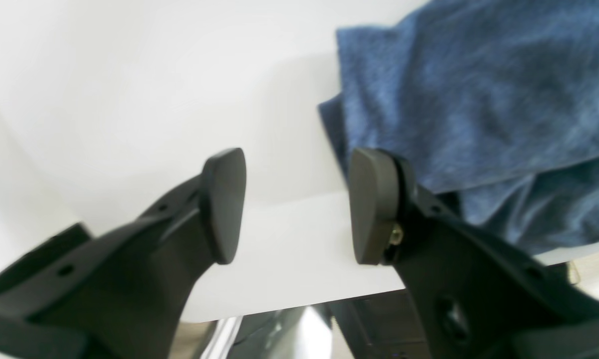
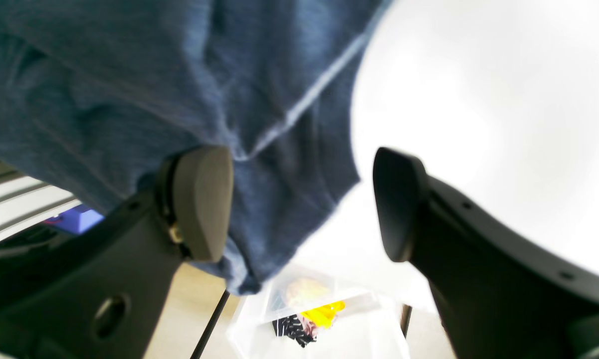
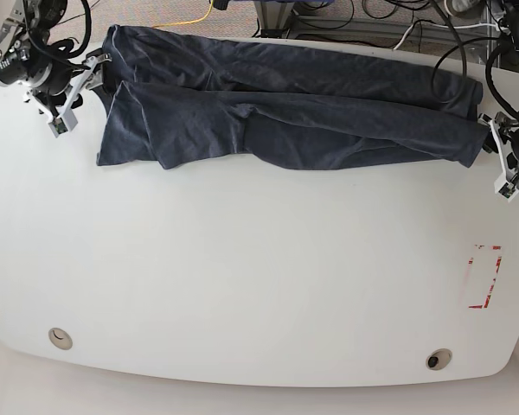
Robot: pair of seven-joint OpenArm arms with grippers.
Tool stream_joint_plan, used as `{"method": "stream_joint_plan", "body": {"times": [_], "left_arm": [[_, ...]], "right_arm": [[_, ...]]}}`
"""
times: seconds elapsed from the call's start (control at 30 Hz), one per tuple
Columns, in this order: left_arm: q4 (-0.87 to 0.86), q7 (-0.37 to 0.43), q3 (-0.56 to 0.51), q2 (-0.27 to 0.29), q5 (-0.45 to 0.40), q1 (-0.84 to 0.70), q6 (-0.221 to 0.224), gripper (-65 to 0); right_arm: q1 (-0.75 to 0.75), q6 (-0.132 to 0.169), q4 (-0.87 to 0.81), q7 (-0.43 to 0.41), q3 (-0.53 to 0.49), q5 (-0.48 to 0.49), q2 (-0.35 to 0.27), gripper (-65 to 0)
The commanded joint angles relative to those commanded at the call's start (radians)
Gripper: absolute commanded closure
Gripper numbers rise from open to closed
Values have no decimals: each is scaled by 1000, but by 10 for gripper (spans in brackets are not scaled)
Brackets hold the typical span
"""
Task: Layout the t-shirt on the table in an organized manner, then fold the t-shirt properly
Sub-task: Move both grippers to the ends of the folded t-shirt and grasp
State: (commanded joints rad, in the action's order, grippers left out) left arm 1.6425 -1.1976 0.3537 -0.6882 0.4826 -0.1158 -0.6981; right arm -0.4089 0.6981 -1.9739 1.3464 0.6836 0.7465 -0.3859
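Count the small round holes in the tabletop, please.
2. One round hole sits near the table's front-left edge in the base view; the other hole sits near the front-right edge, below the red tape mark. The t-shirt could hide others.

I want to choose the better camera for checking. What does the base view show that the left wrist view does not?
Only the base view shows the whole t-shirt bunched along the far edge, the right gripper, the red tape mark and two holes. Only the left wrist view shows the left gripper close up, open, beside the cloth edge. Both show shirt and white table.
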Motion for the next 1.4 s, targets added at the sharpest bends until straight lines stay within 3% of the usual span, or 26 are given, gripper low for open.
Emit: {"method": "stream_joint_plan", "body": {"times": [0.17,0.33,0.5,0.63,0.77,0.87,1.1,1.4], "left_arm": [[40,-14,71,-3,83,-3,0,-314],[120,-129,80,8,215,5,0,-313],[193,-147,80,92,273,-5,0,-311],[189,-147,80,155,241,-40,0,-286],[189,-147,77,244,141,-54,0,-189],[175,-146,74,282,48,-71,0,-140],[103,-141,31,305,-49,-77,0,-122],[-51,-18,-15,304,-112,-71,0,-122]], "right_arm": [[51,0,0,2,21,107,-3,-431],[95,0,3,2,17,276,12,-431],[115,0,5,2,-44,308,69,-422],[117,0,35,2,-100,285,126,-346],[117,0,92,2,-153,278,144,-203],[121,0,138,0,-196,276,144,-147],[140,0,295,-23,-227,276,133,-98],[180,0,466,-189,-353,275,0,-97]]}}
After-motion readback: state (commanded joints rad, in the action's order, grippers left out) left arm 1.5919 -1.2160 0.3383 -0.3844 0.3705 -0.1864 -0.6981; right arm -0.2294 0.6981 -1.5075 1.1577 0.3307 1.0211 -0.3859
